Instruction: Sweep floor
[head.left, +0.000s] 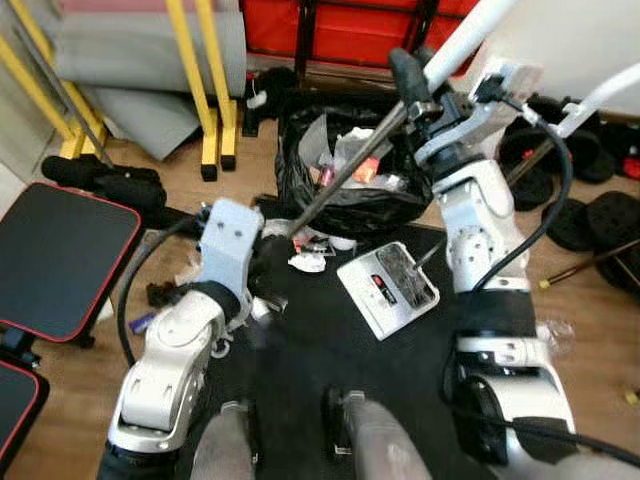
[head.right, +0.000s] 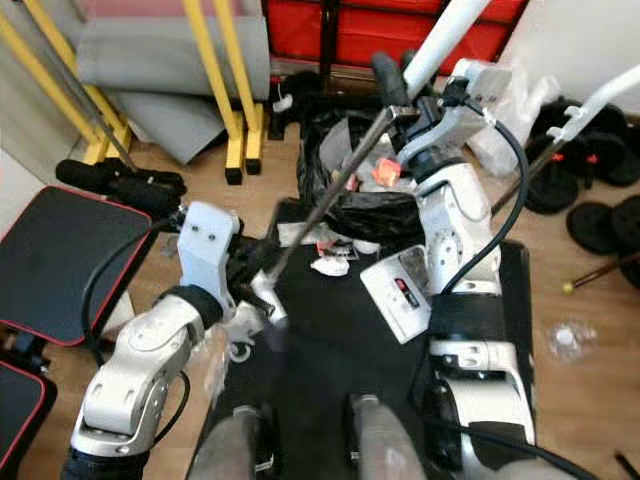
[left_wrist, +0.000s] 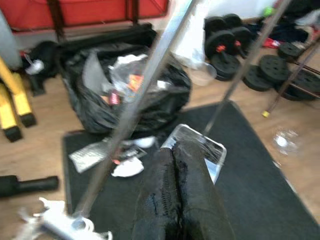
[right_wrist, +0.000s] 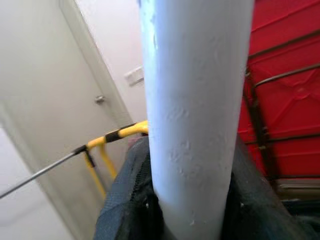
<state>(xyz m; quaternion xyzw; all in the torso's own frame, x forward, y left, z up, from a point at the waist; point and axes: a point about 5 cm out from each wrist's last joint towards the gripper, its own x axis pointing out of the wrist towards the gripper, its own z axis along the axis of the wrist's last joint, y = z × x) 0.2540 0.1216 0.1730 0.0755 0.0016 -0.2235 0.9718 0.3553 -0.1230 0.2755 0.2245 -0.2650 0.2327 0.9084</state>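
A: Where's the left claw (left_wrist: 181, 200)?
B: Well above the black mat (head.left: 330, 350), fingers clenched together, grasping nothing, the broom's metal shaft (left_wrist: 135, 105) just beside it.
A: And the right claw (head.left: 420, 85)?
B: Raised, clamped round the broom's white handle (right_wrist: 195, 100).
A: Beyond them?
B: Paper scraps (head.left: 308, 262), a silver dustpan (head.left: 388, 288), then a full black rubbish bag (head.left: 345, 165)

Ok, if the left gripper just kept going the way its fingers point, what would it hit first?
Probably the red panels by the wall, well beyond the left gripper's fingertips. The broom handle passes beside that line, and the trash bag sits below it; depth is uncertain.
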